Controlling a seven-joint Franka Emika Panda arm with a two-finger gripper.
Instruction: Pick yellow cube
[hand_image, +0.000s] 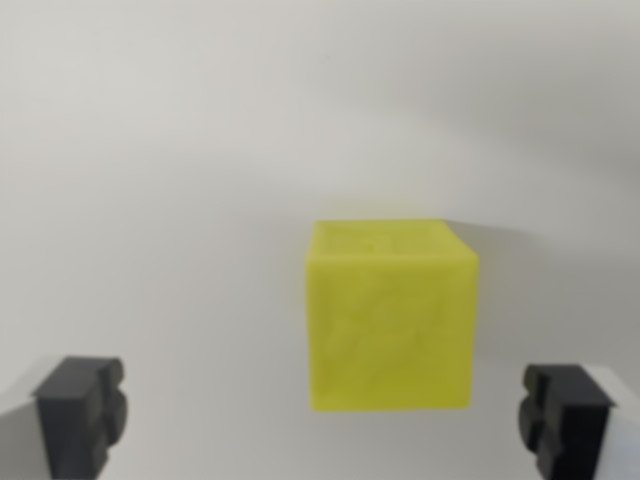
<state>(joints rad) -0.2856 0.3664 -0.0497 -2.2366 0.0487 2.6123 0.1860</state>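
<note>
The hand (325, 420) is spread wide and nothing is held. The yellow cube (390, 318) sits off-centre, so it could be knocked aside.

No readable text, label, brand, number or sign appears anywhere in the wrist view: the faces of the yellow cube (390, 320) show only blurred surface texture, and the pale surface (200, 150) around it carries no markings.
</note>
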